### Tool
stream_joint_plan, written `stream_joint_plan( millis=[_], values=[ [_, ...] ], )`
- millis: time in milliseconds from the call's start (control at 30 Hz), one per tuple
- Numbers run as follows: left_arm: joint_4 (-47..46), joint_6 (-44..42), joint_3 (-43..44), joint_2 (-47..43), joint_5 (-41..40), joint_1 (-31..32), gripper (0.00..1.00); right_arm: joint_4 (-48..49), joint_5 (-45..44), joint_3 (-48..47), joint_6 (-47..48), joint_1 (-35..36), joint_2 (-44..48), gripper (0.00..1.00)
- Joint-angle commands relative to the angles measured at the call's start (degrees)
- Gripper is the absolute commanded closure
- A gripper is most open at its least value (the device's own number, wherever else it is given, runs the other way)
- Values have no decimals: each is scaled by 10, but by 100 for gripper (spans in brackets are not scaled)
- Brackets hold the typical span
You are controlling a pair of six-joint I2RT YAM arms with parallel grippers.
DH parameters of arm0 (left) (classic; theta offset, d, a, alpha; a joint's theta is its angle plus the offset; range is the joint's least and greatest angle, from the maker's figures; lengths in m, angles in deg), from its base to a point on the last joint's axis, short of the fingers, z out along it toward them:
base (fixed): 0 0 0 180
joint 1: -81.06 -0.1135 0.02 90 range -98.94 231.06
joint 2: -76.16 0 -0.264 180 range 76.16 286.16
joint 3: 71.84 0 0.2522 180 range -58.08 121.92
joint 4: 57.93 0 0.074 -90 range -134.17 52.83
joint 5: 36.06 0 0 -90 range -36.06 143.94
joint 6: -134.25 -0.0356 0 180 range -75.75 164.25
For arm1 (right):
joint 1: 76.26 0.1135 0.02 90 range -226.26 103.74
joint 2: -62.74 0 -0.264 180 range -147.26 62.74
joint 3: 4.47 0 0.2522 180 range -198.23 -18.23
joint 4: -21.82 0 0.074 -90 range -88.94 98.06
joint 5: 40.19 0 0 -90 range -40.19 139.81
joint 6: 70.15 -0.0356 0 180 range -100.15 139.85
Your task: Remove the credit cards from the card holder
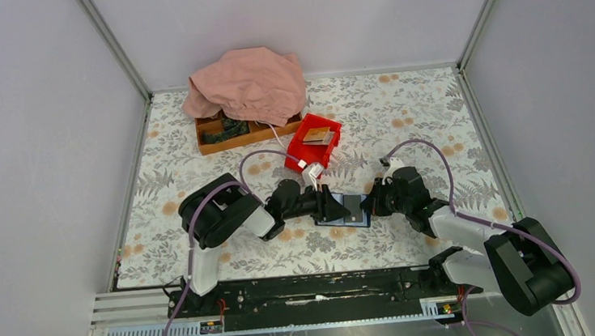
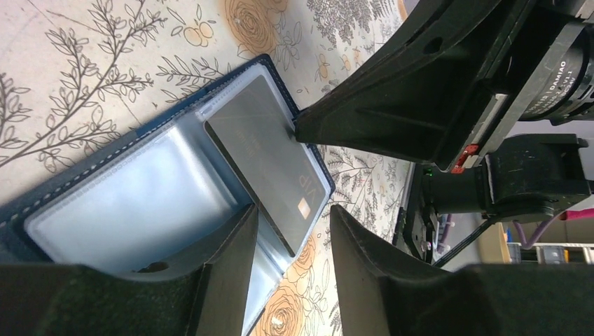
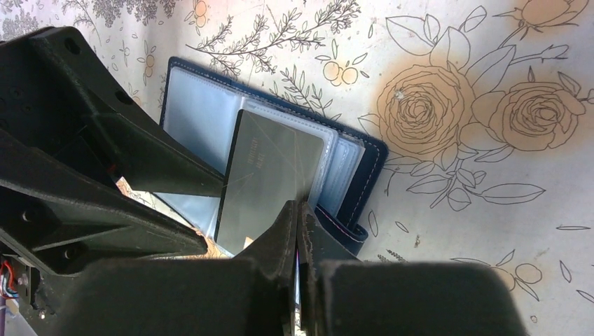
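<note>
Left tool (image 2: 291, 217) reaches low, fingers parted, over card holder (image 2: 140, 189).

Bright, even light; soft shadows; sheen on the card holder (image 2: 140, 203) sleeves; close foreground blurred in wrist views

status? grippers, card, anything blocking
Left gripper open, fingers straddling the end of the grey card. Right gripper shut, tip down at the card's edge on the open card holder. Card looks partly pulled out. Nothing else on it.
</note>
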Motion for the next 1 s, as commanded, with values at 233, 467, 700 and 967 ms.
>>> stream_joint_plan(
  millis=[233, 467, 700, 967],
  values=[
    [-119, 68, 1, 42, 39, -2, 53, -14, -18, -11, 8, -2, -13, 100],
    [-178, 111, -7, 56, 40, -16, 55, -13, -18, -10, 7, -2, -14, 100],
    [-183, 139, 4, 83, 28, -20, 57, -12, -16, -9, 7, -2, -11, 100],
    [-180, 179, 12, 93, 2, -21, 57, -12, -14, -9, 7, -2, -9, 100]
  ],
)
